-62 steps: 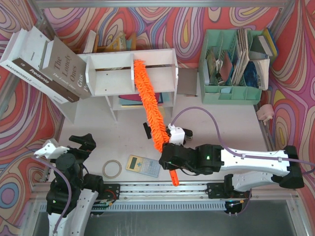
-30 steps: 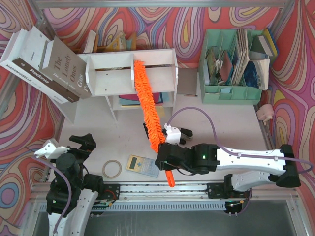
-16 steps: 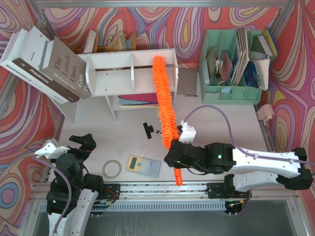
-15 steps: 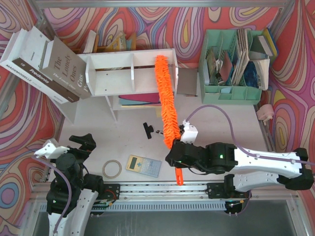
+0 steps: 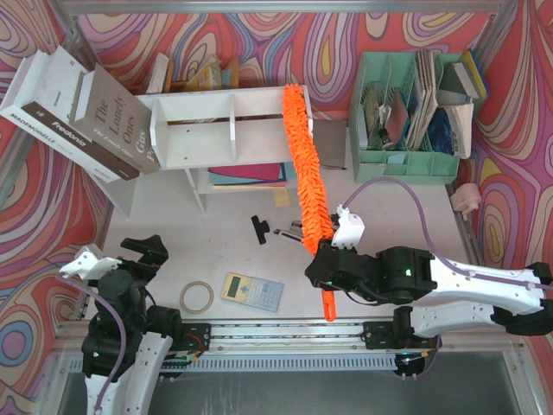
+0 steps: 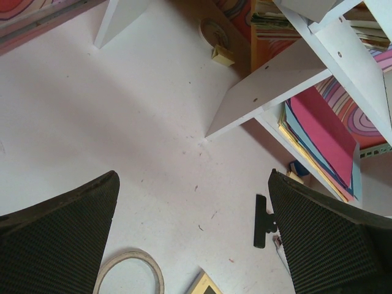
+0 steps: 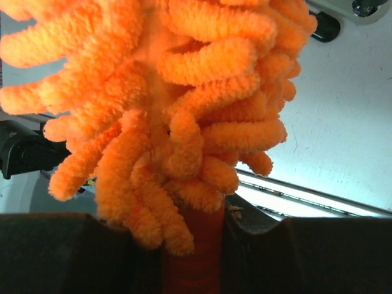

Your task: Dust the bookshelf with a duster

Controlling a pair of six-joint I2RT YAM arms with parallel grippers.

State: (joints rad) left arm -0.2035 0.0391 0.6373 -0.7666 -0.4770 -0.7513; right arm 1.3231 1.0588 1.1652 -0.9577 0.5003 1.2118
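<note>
The white bookshelf [image 5: 229,130] stands at the back of the table [image 5: 216,251], with three big books [image 5: 78,112] leaning against its left end. Its lower tier holds a flat stack of pink, red and blue folders [image 5: 246,175], which the left wrist view shows poking out from under the board [image 6: 318,122]. To its right, the mint-green file organizer [image 5: 406,164] has notebooks, booklets and loose papers standing upright in its slots.

The orange duster [image 5: 304,169] lies slanted across the right end of the bookshelf, its fluffy tip over the top board near the right side panel and its handle end pointing back toward the rail. The right gripper [image 5: 327,264] pinches the thin orange handle just below the fluff. In the right wrist view the handle sits squeezed between the two dark fingers [image 7: 92,251]. The left gripper [image 5: 143,251] hangs over the near left of the table with its fingers [image 6: 61,233] spread wide, holding nothing.

On the table lie a calculator [image 5: 251,291], a roll of tape [image 5: 197,296] and a black clip [image 5: 258,229].

Two seconds ago the duster lay over the shelf's middle divider. It has since swept to the right end, the right arm has shifted right with it, and the clip is now uncovered. The left arm has not moved.
</note>
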